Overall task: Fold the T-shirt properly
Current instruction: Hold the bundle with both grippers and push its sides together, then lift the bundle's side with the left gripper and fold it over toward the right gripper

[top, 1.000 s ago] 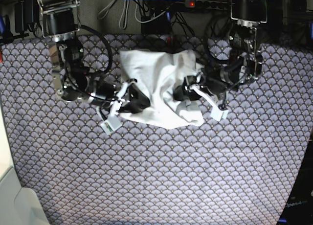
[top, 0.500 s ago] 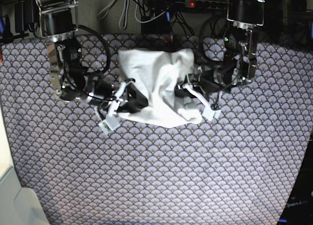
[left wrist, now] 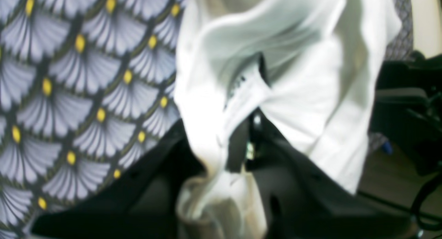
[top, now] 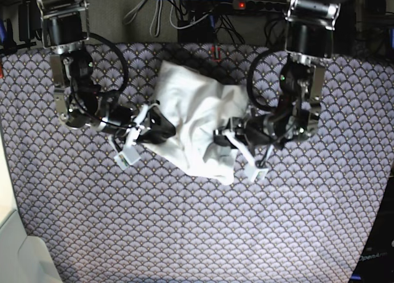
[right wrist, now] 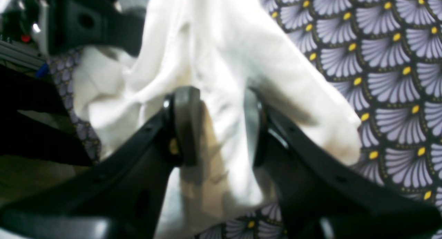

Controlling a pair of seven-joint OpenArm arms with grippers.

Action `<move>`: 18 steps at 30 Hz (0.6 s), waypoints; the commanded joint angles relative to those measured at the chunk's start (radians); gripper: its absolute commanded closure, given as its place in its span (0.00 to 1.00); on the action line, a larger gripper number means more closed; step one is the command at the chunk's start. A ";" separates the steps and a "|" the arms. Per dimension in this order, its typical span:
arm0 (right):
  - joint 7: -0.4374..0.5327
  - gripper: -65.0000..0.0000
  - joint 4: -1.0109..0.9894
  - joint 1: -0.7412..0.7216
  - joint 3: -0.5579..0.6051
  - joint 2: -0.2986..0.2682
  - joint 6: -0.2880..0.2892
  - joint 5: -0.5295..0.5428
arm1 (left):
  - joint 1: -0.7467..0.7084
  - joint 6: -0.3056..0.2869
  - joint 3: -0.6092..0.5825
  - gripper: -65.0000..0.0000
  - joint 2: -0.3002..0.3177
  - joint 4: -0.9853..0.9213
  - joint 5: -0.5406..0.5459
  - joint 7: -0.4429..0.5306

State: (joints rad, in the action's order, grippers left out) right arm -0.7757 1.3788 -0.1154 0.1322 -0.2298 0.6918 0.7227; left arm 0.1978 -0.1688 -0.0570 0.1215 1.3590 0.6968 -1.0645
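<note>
Holding: I have the shirt (top: 197, 126) pinched from both sides, and it sits bunched on the mat (top: 184, 234) between my two arms.
Left claw (left wrist: 238, 152): pressed together on a gathered edge of shirt; in its wrist view a bundle of cloth runs down between the black fingers. That view is blurred, so I judge the pinch mostly from how the cloth funnels in.
Right claw (right wrist: 217, 128): part closed, with a thick fold of shirt caught between its two round pads (right wrist: 186, 125).
Shirt place: toward the far edge of the mat, near the power strip (top: 258, 5), with bare mat all along its near side.
Progress: early, as I read it. No clean fold shows; the shirt is a crumpled heap with no straight edges and no sleeve laid out.
Left to do: spread it flat, square the edges, then make the folds. Nearly all of the task, I judge.
Shirt material: thin, soft white cloth, plain, heavily creased, draping in loose ridges and hollows.
Mat: dark with a repeating pale fan-scale print and small yellow dots, flat and matte.
Claws: black, hard, angular fingers.
</note>
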 commanded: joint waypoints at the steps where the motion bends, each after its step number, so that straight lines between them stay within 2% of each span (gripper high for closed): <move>1: 0.002 0.70 0.012 -0.013 -0.003 -0.004 0.006 0.005 | 0.042 -0.008 -0.014 0.99 -0.003 0.015 0.017 0.020; 7: 0.000 0.70 0.012 0.004 0.001 -0.004 0.006 0.005 | 0.142 -0.008 -0.180 0.99 -0.015 0.009 -0.167 0.017; 12: 0.002 0.70 0.014 0.015 0.001 -0.018 0.006 0.005 | 0.208 -0.010 -0.264 0.99 -0.046 -0.022 -0.240 0.016; 18: 0.002 0.70 0.021 0.033 -0.004 -0.046 0.006 0.005 | 0.320 -0.021 -0.369 0.99 -0.084 -0.197 -0.288 0.030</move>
State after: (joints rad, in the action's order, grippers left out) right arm -0.7578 1.3861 -0.0757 0.1303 -0.2630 0.6914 0.7341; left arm 0.4915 -0.1844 -0.4294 0.0475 1.1477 0.3931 -1.0500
